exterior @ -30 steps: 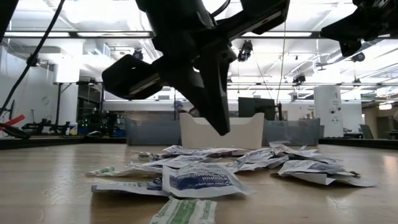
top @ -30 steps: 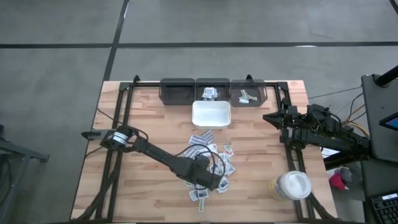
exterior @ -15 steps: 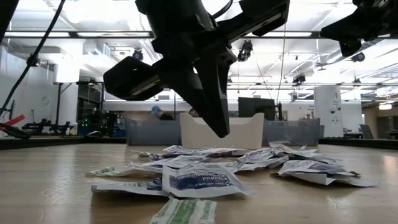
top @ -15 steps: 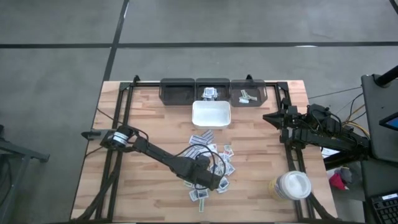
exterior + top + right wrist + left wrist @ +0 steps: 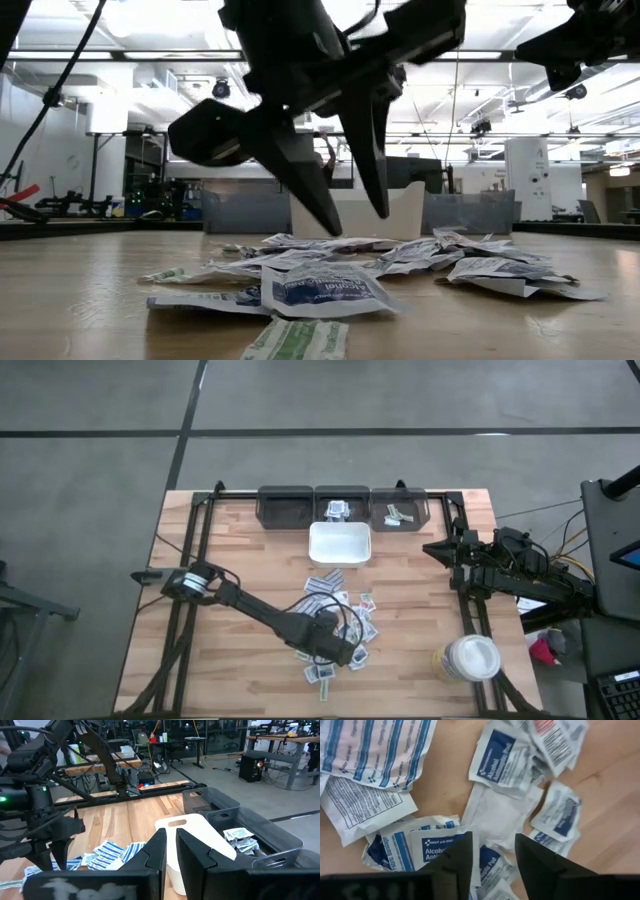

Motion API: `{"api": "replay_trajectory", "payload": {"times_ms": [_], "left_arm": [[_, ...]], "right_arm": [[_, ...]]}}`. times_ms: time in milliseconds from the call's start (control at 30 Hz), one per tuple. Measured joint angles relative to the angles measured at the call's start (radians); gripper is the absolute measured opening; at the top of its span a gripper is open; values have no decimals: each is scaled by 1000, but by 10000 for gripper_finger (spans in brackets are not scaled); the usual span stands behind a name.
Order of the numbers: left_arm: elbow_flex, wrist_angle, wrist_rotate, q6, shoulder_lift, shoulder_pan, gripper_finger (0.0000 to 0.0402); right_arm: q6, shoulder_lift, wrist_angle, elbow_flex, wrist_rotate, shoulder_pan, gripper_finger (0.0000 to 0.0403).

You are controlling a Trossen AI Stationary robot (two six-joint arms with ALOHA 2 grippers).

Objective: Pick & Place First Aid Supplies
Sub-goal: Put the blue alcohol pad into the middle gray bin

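Note:
The first aid supplies [image 5: 340,622] lie as a loose heap of small flat packets on the wooden table's near middle, also seen in the low view [image 5: 400,255]. My left gripper [image 5: 357,224] hangs open just above the heap, fingers slanting down and holding nothing. In the left wrist view its fingers [image 5: 492,845] stand over a blue-printed packet [image 5: 440,845], beside blue-striped packets [image 5: 375,750]. My right gripper [image 5: 430,548] waits shut at the table's right side, level and well above the top [image 5: 170,845].
A white square tray [image 5: 340,544] stands beyond the heap. Three dark bins [image 5: 342,506] line the far edge; the middle and right ones hold a few packets. A round white-lidded jar [image 5: 470,658] stands at the near right. Bare wood lies to the heap's left.
My left gripper has opened its fingers while staying in place above the heap. The packets have not moved.

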Motion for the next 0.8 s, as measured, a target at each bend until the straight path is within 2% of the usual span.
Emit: {"api": "replay_trajectory", "payload": {"times_ms": [233, 567, 800], "left_arm": [[0, -1, 85, -34, 33, 2, 146], [0, -42, 93, -52, 36, 6, 145], [0, -132, 93, -53, 35, 6, 126]], "right_arm": [[0, 0, 0, 0, 0, 0, 38], [0, 0, 0, 0, 0, 0, 38], [0, 0, 0, 0, 0, 0, 38]]}}
